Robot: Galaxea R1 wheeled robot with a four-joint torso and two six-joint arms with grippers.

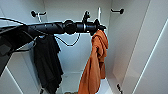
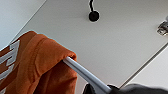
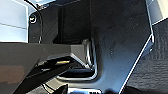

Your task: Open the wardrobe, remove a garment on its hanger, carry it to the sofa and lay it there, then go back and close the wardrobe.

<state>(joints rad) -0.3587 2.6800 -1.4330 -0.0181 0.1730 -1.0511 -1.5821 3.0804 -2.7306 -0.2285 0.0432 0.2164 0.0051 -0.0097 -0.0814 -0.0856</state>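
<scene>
Left arm [image 1: 50, 28] reaching in from the near left, straight across into the open wardrobe [image 1: 130, 37]. Left gripper [image 1: 98, 27] up at the neck of the garment [image 1: 96, 65], and in the left wrist view clamped on the hanger [image 2: 85, 73], a pale bar gripped in dark fingers [image 2: 113, 88] with orange cloth draped over its far end. Garment hanging long and bunched below the gripper, a white mark [image 2: 10, 56] showing on the fabric. Right gripper: spread wide open (right wrist view all dark robot parts). Further left, a black garment [image 1: 48, 62] hanging on its own hanger. Further back, dark hooks [image 1: 37, 13] on the white side walls, another at upper right [image 1: 118, 10]. Progress, by the look of it: doors open, hanger in hand, whether free of its hook unclear. Left to do: carrying to the sofa, laying down, returning, closing the doors.
</scene>
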